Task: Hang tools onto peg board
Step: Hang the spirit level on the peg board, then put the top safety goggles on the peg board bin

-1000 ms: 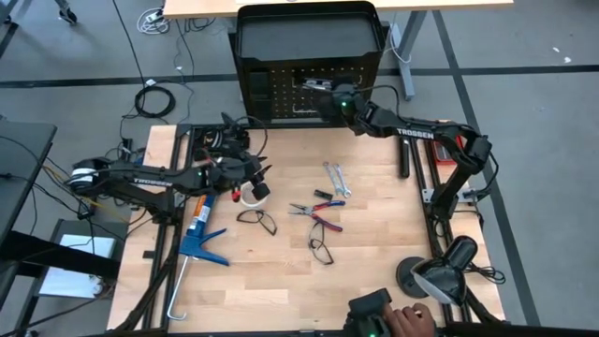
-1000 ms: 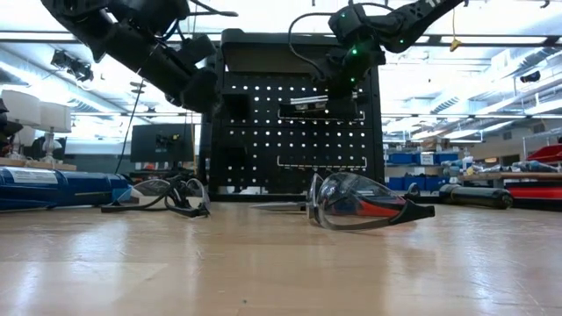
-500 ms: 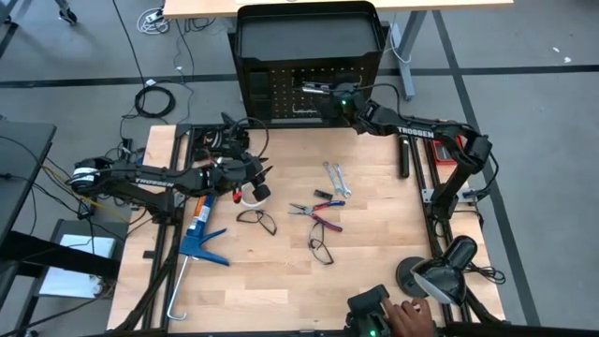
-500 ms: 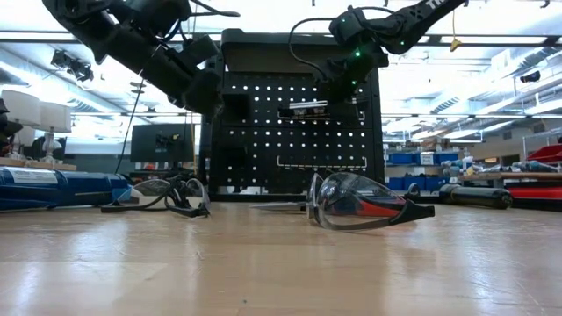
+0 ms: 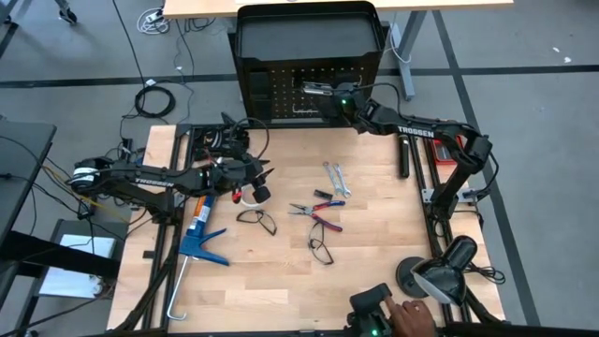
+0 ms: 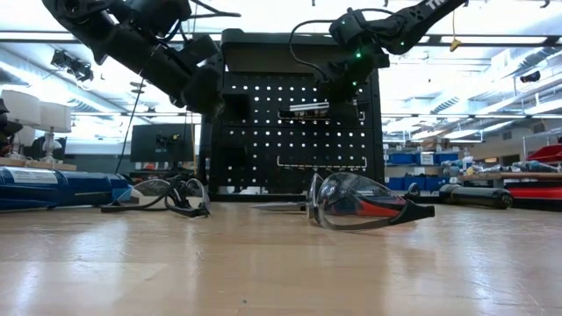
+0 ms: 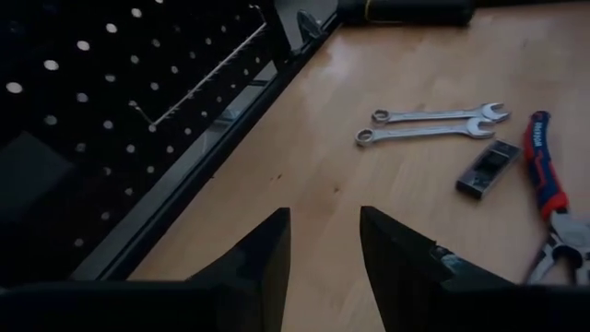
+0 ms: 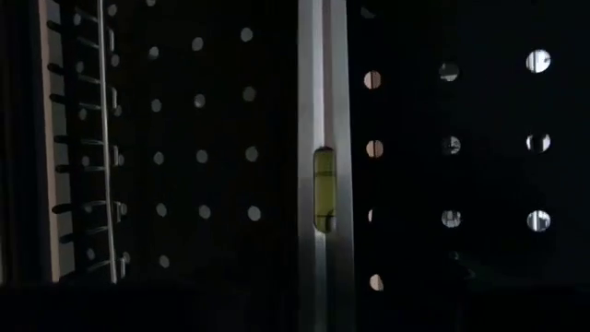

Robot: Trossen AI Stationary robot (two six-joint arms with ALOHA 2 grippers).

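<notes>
Fingers of the right gripper (image 5: 328, 95) sit at the peg board (image 5: 309, 42), right by a slim level (image 8: 322, 166) lying flat along the upper rack — they are parted. Left gripper (image 7: 323, 242) hangs parted, empty, near the board's foot — wrenches (image 7: 431, 124) and pliers (image 7: 544, 175) beyond it. "TROSSEN" shows on both arms.

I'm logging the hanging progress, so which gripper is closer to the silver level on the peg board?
Right. The right gripper is right at the level on the peg board; the left gripper hovers over the table, well short of it.
</notes>
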